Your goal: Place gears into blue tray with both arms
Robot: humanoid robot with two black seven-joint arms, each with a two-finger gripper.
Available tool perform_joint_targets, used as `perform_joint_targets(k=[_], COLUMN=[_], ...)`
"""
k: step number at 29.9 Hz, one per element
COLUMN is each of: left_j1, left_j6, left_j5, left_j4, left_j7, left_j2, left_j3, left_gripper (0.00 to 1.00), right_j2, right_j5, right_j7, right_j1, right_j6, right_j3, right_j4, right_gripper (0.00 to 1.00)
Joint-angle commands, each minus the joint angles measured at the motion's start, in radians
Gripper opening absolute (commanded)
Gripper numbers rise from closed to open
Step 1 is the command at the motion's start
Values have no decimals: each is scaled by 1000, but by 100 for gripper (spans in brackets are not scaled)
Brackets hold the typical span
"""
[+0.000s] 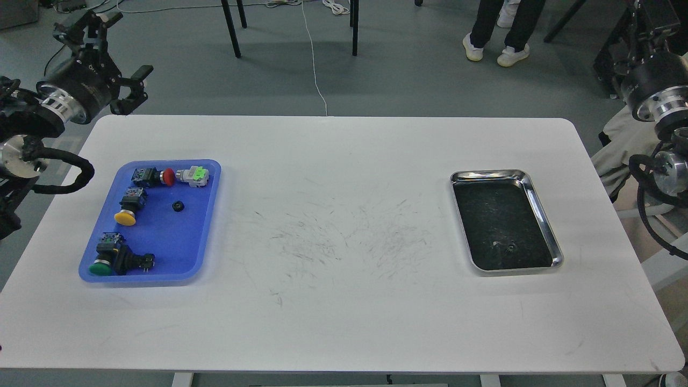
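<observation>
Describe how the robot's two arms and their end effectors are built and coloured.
Both arms are black with jointed segments. The left arm has silver metal wrist rings and a ribbed black cable loop; its end effector has black angular fingers. The right arm shows the same silver rings and black cable; its end effector is cut off at the frame's top.

Glossy blue plastic tray (209, 215); shiny steel tray (543, 215); matt white table (344, 322), scuffed.
</observation>
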Motion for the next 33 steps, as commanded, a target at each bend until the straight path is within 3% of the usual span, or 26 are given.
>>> perform_joint_targets(k=[1, 5, 15, 21, 33], left_j1=[21, 46, 46, 49, 55], left_j6=[13, 40, 109, 114, 114], left_j5=[-10, -23, 0, 23, 25], left_j4=[-10, -15, -4, -13, -13], left_j7=[-1, -1, -20, -78, -83], left_j2=[-19, -51, -89, -86, -77], left_j3=[-44, -121, -117, -121, -134], left_gripper=[96, 98, 98, 99, 99], right_j2=[29, 53, 103, 137, 180], right_j5=[58, 61, 82, 81, 79], right_j7=[0, -3, -5, -5, -3], right_j1=[3, 1, -16, -28, -51], right_j6=[2, 0, 5, 7, 2], right_j3=[5, 13, 39, 61, 88], right_j4=[-12, -12, -22, -24, -35], right_gripper=[97, 98, 98, 98, 98])
